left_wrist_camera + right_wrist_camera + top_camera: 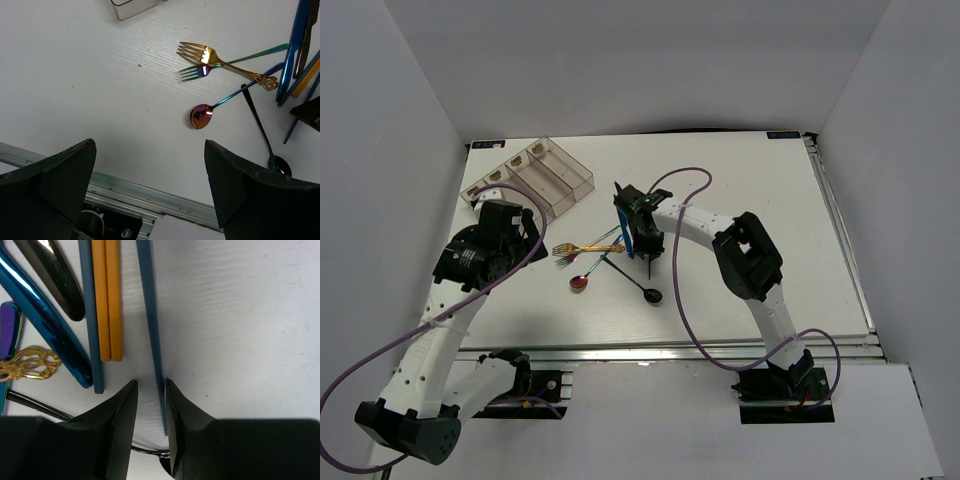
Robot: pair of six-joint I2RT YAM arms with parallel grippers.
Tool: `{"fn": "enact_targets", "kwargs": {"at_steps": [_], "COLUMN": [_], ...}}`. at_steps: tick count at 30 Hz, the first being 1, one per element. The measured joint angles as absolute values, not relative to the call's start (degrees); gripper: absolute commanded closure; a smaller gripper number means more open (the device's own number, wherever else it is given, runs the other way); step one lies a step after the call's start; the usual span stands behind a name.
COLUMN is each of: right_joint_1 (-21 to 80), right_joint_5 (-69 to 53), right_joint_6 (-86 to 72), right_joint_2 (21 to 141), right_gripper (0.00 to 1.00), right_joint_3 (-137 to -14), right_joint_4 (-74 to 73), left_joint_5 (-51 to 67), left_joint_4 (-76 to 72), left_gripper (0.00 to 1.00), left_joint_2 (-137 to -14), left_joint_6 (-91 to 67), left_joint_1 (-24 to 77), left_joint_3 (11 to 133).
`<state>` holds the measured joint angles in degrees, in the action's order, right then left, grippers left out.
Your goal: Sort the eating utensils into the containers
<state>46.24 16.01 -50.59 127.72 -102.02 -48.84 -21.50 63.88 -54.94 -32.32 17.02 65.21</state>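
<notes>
The eating utensils lie in a loose pile at mid-table: a gold fork [575, 247] [215, 59], an iridescent fork [200, 71], an iridescent spoon [201, 116] and a black spoon [653, 294]. My right gripper [645, 240] [150, 381] is down on the table, its fingers straddling the end of one slim blue chopstick [149, 315]. The right finger touches the stick and a gap remains at the left finger. Beside it lie a tan chopstick pair [110, 300], a second blue chopstick [90, 315] and a blue knife [45, 340]. The containers, a clear organiser tray [535, 175], stand at the back left. My left gripper [150, 142] hangs open and empty.
A metal rail [150, 195] runs along the table's near edge under the left gripper. White walls enclose the table on three sides. A purple cable [680, 300] loops over the table by the right arm.
</notes>
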Motion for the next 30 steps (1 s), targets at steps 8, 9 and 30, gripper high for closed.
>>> {"fn": "enact_targets", "kwargs": {"at_steps": [8, 9, 30], "right_joint_1": [43.4, 42.7, 39.8], "right_joint_5": [14.0, 13.5, 10.8], "right_joint_6": [-49.0, -48.4, -30.1], "right_joint_2": [122.8, 122.1, 119.5], "right_gripper": [0.76, 0.78, 1.00], "right_joint_3": [-93.4, -92.2, -90.6], "right_joint_4": [-42.1, -41.3, -40.3], "left_joint_5": [-21.5, -21.5, -11.3], "left_joint_4": [64.3, 64.3, 56.7], "left_gripper": [0.02, 0.02, 0.02], "left_joint_2": [-54.9, -54.9, -56.3], "left_joint_6": [-32.3, -32.3, -33.7], "left_joint_1": [17.1, 17.1, 17.3], "left_joint_3": [65.2, 65.2, 65.1]}}
